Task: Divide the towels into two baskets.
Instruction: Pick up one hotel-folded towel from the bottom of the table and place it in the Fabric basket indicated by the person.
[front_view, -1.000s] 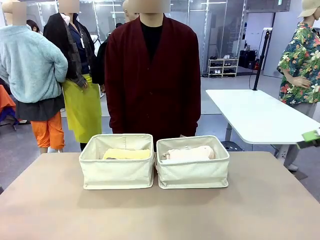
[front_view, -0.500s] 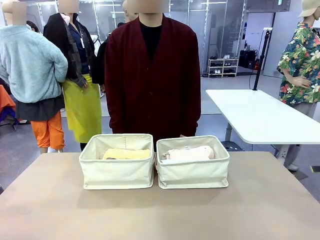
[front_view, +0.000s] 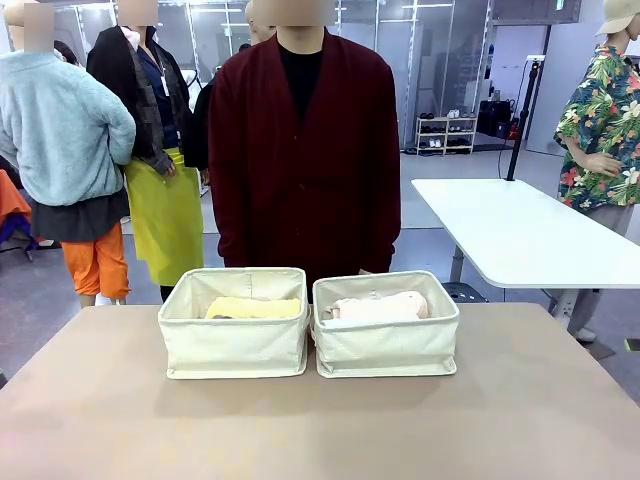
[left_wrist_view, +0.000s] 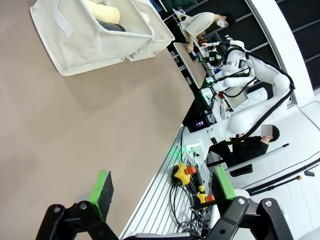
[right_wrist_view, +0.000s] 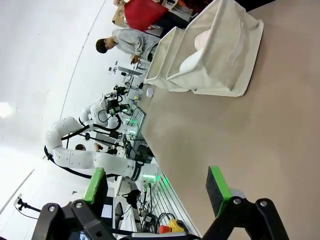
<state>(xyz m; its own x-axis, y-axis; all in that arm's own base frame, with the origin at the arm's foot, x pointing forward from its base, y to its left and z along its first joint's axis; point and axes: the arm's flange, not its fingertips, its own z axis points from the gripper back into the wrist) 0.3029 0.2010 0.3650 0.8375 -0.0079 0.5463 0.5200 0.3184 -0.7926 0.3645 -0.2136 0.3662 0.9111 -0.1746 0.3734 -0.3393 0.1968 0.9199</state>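
Between table edges (front_view: 560, 420), two baskets (front_view: 236, 330) touching, bare tabletop all around.

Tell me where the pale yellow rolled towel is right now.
In the front view, the pale yellow rolled terry towel lies inside the left cream canvas basket, beside the matching right basket holding a pinkish cream towel.

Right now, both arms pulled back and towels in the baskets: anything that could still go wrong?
1. The left basket and right basket sit touching; reaching into one could shove the soft-sided other.
2. The pinkish towel rises to about rim level, so a nudge might roll it out.
3. The person stands close behind the baskets; a far reach by the open left claw or right claw could near them.
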